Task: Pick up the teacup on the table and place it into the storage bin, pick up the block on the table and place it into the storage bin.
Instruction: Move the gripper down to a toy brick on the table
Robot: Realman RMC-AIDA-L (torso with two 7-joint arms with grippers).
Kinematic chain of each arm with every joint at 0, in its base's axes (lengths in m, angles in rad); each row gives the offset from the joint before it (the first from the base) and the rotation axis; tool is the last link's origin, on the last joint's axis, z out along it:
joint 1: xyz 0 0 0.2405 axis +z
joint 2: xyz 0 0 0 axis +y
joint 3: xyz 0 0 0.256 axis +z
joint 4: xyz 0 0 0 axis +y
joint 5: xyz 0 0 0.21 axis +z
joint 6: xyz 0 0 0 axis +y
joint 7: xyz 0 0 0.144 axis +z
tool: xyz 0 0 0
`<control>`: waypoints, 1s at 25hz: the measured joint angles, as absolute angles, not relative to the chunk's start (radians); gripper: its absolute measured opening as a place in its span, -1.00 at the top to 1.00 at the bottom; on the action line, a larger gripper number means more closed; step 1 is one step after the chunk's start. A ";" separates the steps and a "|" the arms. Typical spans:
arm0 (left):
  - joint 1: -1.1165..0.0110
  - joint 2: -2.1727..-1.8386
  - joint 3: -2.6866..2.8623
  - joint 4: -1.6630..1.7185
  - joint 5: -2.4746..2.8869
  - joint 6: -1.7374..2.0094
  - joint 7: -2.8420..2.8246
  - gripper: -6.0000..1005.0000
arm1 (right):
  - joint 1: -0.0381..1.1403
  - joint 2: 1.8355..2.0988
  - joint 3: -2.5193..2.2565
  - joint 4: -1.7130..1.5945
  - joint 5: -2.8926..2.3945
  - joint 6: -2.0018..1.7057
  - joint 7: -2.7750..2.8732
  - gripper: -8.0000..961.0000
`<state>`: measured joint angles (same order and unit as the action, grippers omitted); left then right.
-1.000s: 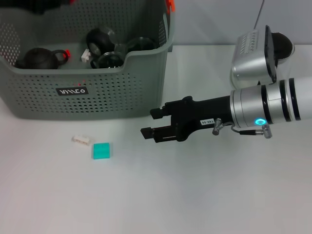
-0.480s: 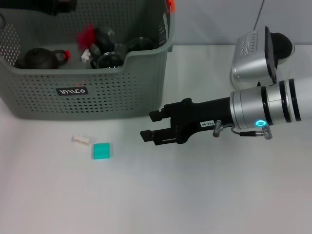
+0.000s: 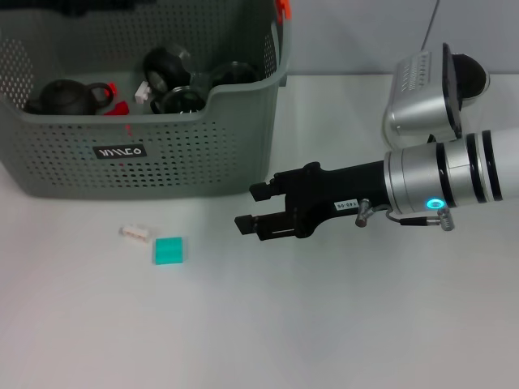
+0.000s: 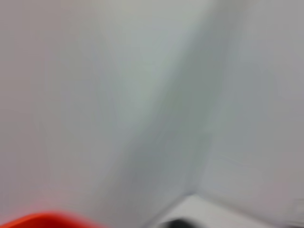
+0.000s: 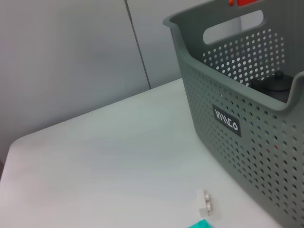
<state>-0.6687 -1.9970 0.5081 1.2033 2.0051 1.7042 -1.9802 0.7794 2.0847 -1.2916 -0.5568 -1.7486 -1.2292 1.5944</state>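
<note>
The storage bin [image 3: 122, 154] stands at the far left of the white table [image 3: 324, 324], its front wall with the small black label [image 3: 120, 151] facing the robot and an orange tab [image 3: 283, 8] at its far right rim. Inside it lie several dark pieces of tea ware: a black teapot [image 3: 63, 97] at the left, and round dark cups [image 3: 166, 69] toward the middle and right, with a few small red bits among them.

On the table in front of the bin, near its middle, lies a flat teal block [image 3: 169, 250]. Just to the left of it, a little apart, is a small white piece [image 3: 135, 232], too small to make out clearly.

The right gripper [image 3: 250, 208] reaches in from the right, held level above the table, right of the block and well apart from it, just near the bin's front right corner. Its two black fingers are parted with nothing between them.

The left gripper is hard to place; a dark shape at the far left top edge above the bin may be part of that arm, and its wrist view is a blur of pale wall, so whether it is open or closed I cannot tell.

A silver device [image 3: 426, 89] sits at the far right of the table.
</note>
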 joint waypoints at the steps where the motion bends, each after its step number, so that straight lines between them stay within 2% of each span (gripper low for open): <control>1: -0.652 -2.000 0.497 1.208 1.956 1.763 -1.947 -0.40 | 0.778 2.085 -1.291 -0.557 -1.749 -1.226 1.589 -0.41; 6: -0.540 -2.041 0.478 1.259 1.829 1.998 -1.777 -0.76 | 0.776 2.084 -1.280 -0.557 -1.748 -1.226 1.584 -0.41; 13: -0.418 -2.093 0.527 1.284 1.952 2.027 -1.549 -0.75 | 0.772 2.083 -1.271 -0.556 -1.749 -1.223 1.569 -0.41; 25: -0.419 -2.102 0.573 1.165 2.277 1.845 -1.380 -0.74 | 0.772 2.094 -1.271 -0.549 -1.750 -1.231 1.567 -0.40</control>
